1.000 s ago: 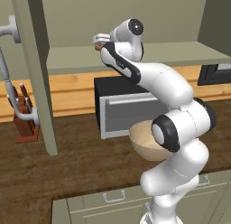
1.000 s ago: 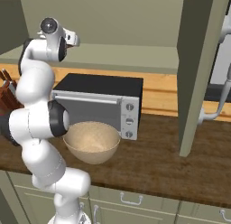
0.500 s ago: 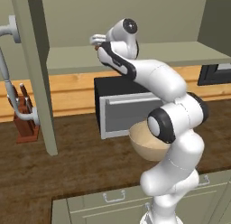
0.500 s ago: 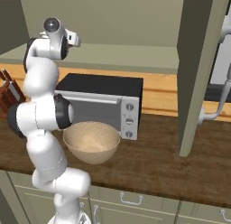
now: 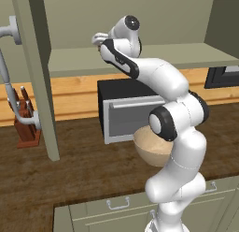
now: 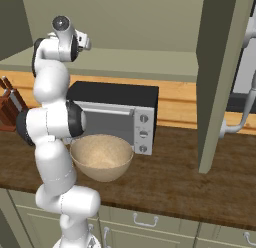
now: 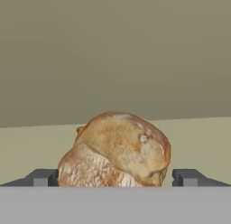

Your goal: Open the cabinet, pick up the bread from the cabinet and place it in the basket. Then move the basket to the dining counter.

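bread [image 7: 116, 151]: lower centre of hand view, on the cabinet shelf [image 7: 198, 142], sitting between the two fingertips [image 7: 43, 178]
gripper [image 7: 115, 179]: jaws wide apart, one tip either side of the loaf, not closed on it; contact not clear
bread axis: lumpy, roughly round, no clear long axis; crusty dome up
cabinet [image 5: 32, 76]: doors swung open, upper part of both base views
basket [image 6: 102, 157]: lower centre of right base view, on the wood worktop [image 6: 170, 182], just in front of the microwave [image 6: 117, 114]
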You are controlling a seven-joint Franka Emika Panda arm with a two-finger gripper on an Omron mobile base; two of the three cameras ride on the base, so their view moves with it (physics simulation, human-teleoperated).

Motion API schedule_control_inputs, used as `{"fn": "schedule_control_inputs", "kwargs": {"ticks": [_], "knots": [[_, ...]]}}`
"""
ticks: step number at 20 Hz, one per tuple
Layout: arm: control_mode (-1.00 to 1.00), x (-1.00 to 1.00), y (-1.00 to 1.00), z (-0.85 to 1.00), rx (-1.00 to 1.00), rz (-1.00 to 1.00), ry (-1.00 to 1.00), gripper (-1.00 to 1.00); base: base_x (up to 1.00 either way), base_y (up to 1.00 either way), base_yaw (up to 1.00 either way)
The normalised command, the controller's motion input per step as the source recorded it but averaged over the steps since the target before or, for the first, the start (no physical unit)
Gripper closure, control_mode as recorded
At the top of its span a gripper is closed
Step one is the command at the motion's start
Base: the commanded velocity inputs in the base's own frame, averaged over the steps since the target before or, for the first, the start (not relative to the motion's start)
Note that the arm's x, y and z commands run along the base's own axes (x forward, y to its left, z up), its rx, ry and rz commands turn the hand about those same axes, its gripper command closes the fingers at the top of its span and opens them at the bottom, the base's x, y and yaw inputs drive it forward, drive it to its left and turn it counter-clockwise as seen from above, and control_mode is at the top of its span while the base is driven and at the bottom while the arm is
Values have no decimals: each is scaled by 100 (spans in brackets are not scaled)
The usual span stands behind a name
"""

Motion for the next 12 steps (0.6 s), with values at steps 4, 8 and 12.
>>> {"fn": "schedule_control_inputs", "kwargs": {"ticks": [4,8,12], "knots": [[-100,20,19,-13,0,0,0,100,0,0,0],[-100,22,28,-26,0,0,0,100,0,0,0],[-100,-1,1,-15,0,0,0,100,0,0,0]]}}
